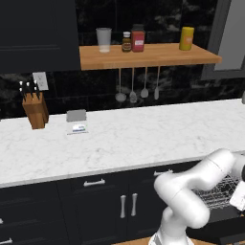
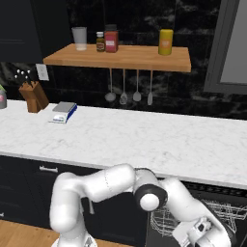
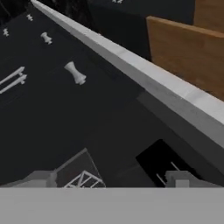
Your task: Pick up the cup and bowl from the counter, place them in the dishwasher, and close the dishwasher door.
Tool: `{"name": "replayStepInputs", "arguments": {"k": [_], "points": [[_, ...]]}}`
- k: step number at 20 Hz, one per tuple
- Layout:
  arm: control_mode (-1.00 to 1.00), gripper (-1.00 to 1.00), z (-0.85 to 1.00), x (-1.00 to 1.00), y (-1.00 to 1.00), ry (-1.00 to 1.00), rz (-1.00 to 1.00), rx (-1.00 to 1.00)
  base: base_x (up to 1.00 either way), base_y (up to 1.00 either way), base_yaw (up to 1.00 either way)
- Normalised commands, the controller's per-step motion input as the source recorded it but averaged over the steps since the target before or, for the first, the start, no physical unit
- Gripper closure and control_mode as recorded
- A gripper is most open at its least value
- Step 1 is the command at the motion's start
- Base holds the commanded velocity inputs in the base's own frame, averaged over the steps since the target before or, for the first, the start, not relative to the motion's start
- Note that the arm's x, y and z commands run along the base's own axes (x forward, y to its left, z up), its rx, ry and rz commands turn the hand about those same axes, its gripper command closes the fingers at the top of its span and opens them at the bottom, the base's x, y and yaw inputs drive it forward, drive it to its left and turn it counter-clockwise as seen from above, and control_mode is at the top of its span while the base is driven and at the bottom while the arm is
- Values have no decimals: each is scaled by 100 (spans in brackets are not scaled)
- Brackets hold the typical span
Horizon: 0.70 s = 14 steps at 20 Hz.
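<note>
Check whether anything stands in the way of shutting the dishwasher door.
The robot's own arm does: it reaches down in front of the open dishwasher, over the wire rack, with the gripper and its jaws wide apart. Nothing else visible blocks it; the door itself is hard to make out.

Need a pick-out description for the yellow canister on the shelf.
Find the wooden shelf on the dark wall above the counter. The yellow canister stands alone near its right end. Its neighbours, a grey tumbler, brown jar and red jar, cluster further left.

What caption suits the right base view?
White arm bends low toward the dishwasher rack, below the marble counter.
</note>
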Motion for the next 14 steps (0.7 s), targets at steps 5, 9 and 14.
{"name": "replayStepInputs", "arguments": {"k": [5,9,14], "points": [[-100,-100,76,-32,0,60,-25,-22,0,0,0],[-100,-100,8,-92,-4,31,-24,-39,0,0,0],[-100,-100,40,-86,-32,49,-18,-21,0,0,0]]}}
